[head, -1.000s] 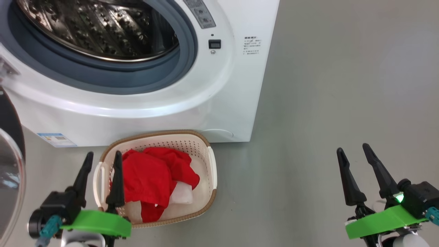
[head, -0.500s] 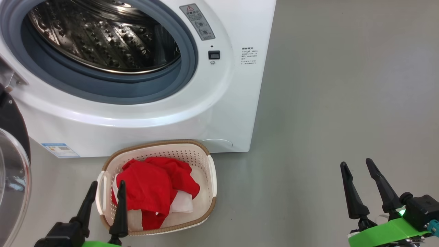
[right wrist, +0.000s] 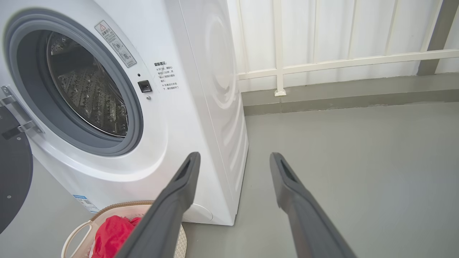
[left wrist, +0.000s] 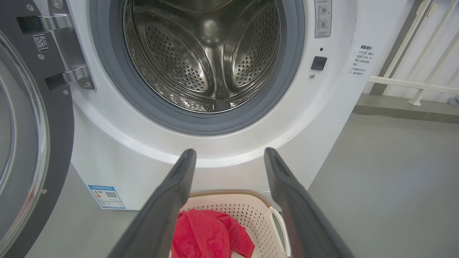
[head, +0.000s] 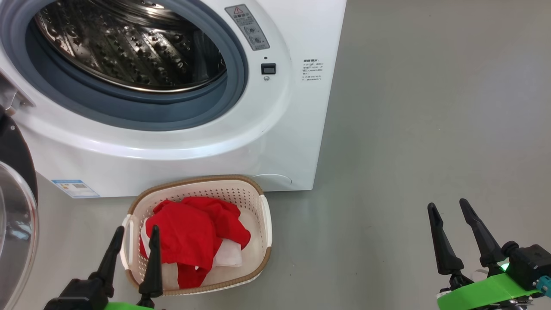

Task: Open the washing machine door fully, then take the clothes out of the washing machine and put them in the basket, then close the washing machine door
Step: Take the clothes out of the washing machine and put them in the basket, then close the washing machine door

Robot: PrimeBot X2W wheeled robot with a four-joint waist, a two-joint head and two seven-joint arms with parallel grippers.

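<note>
- The clothes (head: 189, 234), red with white patches, lie heaped in the basket (head: 224, 185), which stands on the grey floor (head: 409, 129) just in front of the washing machine (head: 280, 129).
- The washing machine door (head: 15, 224) is swung wide open at the machine's left side, leaving the steel drum (head: 129, 47) open to view.
- The left gripper (head: 137, 228) hovers over the basket's left end, its fingers pointing towards the machine, spread apart and holding nothing. In the head view one finger overlaps the red cloth, and whether it touches cannot be told.
- The right gripper (head: 447, 203) hangs well to the right over bare floor, its fingers likewise spread and empty.
- The left wrist view looks straight into the drum and shows the door's metal hinges (left wrist: 68, 77) and a blue label (left wrist: 106, 196) low on the machine's front.
- The right wrist view shows the machine's side panel and a white railing (right wrist: 322, 64) behind it.
</note>
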